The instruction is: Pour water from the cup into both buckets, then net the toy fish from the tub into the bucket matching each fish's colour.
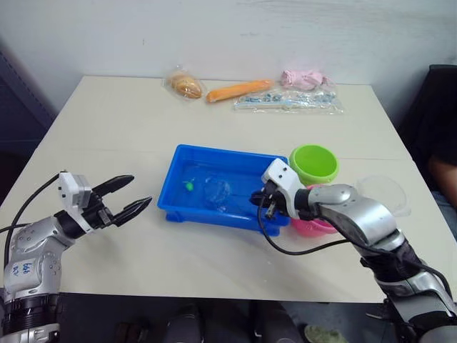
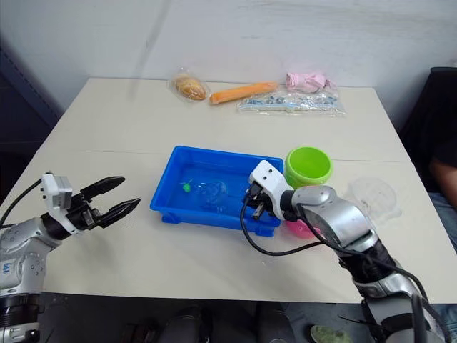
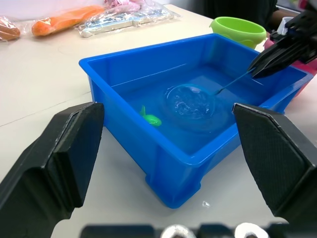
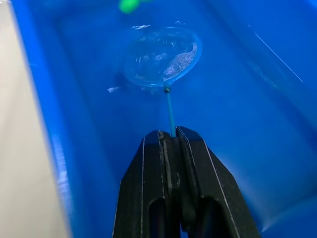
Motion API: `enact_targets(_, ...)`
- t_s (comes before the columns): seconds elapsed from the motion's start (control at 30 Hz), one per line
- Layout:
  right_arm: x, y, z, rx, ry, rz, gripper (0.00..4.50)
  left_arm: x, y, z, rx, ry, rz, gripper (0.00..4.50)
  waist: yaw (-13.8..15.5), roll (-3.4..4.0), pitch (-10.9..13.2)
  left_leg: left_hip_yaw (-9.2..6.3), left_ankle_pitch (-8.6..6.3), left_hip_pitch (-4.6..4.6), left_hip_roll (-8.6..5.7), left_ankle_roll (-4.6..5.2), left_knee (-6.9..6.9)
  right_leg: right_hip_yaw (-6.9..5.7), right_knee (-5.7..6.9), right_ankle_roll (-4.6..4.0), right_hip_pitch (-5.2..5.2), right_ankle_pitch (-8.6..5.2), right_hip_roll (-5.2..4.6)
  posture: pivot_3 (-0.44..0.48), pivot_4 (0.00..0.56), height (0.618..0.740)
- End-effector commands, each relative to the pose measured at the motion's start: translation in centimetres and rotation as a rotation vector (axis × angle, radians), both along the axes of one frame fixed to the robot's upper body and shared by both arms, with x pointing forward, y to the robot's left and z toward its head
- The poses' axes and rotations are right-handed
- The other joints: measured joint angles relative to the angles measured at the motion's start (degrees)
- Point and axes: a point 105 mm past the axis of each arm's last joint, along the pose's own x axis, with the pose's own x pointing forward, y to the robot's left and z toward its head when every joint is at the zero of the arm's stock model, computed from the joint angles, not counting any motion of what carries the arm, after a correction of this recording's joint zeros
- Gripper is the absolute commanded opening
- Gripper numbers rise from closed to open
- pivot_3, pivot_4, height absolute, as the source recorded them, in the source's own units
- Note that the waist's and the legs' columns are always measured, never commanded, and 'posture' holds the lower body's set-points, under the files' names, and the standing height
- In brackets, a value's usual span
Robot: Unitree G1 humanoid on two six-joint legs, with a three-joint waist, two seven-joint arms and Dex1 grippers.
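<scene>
The blue tub [image 1: 178, 187] holds water in the middle of the table. My right gripper [image 1: 261, 196] is over its right end, shut on the thin handle of the net [image 4: 162, 57], whose ring lies in the water mid-tub. A small green toy fish [image 1: 189, 186] floats left of the ring. The green bucket [image 1: 314, 163] stands just right of the tub, and the pink bucket [image 1: 314, 227] is partly hidden behind my right forearm. The clear cup [image 1: 385, 191] sits right of the buckets. My left gripper [image 1: 132, 196] hovers open left of the tub, holding nothing.
At the table's far edge lie a bagged bun [image 1: 186, 86], an orange carrot [image 1: 239, 90], a clear plastic packet [image 1: 289, 101] and a pink item [image 1: 303, 77]. A person's arm [image 1: 444, 171] shows at the right edge.
</scene>
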Motion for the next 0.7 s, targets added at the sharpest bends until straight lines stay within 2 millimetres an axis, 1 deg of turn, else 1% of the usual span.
enact_targets(0.03,0.9,0.9,0.2,-0.049,-0.045,0.028,0.0,-0.5,0.2,2.0,0.024,-0.062,0.0,4.46,-0.01,0.0,0.0,-0.01,0.0,0.01,0.01,-0.01,-0.01,-0.01,0.0,0.0,0.0,0.0,0.01,0.0,0.15,0.74)
enact_targets(0.13,1.8,1.5,0.1,-0.057,-0.049,0.026,0.0,-0.5,0.2,2.4,0.036,-0.066,-0.006,4.46,-0.05,0.0,0.0,0.01,0.0,0.02,0.0,-0.02,-0.01,0.0,-0.01,0.0,-0.01,0.0,0.02,0.0,0.15,0.74)
enact_targets(0.2,2.3,2.5,0.1,-0.049,-0.051,0.042,0.0,-0.5,-0.2,2.5,0.054,-0.069,-0.024,4.46,-0.14,0.0,0.0,0.03,0.0,0.02,-0.02,-0.02,-0.01,0.0,0.0,0.0,-0.01,0.0,0.03,0.0,0.15,0.74)
enact_targets(0.33,2.7,4.1,0.7,0.013,-0.056,0.071,0.0,-0.6,-0.5,2.6,0.076,-0.07,-0.041,4.46,-0.58,0.0,0.0,0.03,0.01,0.01,0.0,-0.02,-0.06,-0.01,0.07,0.0,-0.02,0.0,0.04,0.0,0.15,0.74)
enact_targets(0.43,2.4,4.6,1.5,0.087,-0.047,0.092,0.0,-0.5,-0.3,2.5,0.089,-0.066,-0.042,4.46,-0.83,0.01,0.0,0.03,0.0,-0.02,0.0,-0.03,-0.11,-0.03,0.08,-0.01,-0.02,0.0,0.03,0.0,0.15,0.74)
enact_targets(0.5,2.2,4.7,1.6,0.107,-0.038,0.101,0.0,-0.5,-0.3,2.5,0.092,-0.064,-0.042,4.46,-1.02,0.01,0.0,0.03,0.0,-0.05,0.0,-0.03,-0.11,-0.04,0.07,0.0,-0.04,0.0,0.02,0.0,0.15,0.74)
enact_targets(0.57,1.6,4.7,2.0,0.141,-0.026,0.123,0.0,-0.3,-0.3,2.5,0.094,-0.063,-0.044,4.46,-1.13,0.01,0.0,0.02,0.0,-0.05,-0.01,-0.03,-0.11,-0.05,0.06,0.0,-0.03,0.0,0.01,0.0,0.15,0.74)
enact_targets(0.63,1.0,4.6,2.5,0.183,-0.015,0.134,0.0,-0.2,-0.4,2.5,0.095,-0.062,-0.049,4.46,-1.14,0.01,0.0,0.0,-0.01,-0.05,0.0,-0.03,-0.12,-0.08,0.06,0.0,-0.02,0.0,0.0,0.0,0.15,0.74)
enact_targets(0.7,0.5,4.0,3.1,0.212,-0.013,0.13,0.0,-0.1,-0.5,2.5,0.096,-0.062,-0.056,4.46,-1.14,0.01,0.0,-0.01,-0.01,-0.07,0.01,-0.04,-0.14,-0.09,0.04,0.0,-0.03,0.0,-0.01,0.0,0.15,0.74)
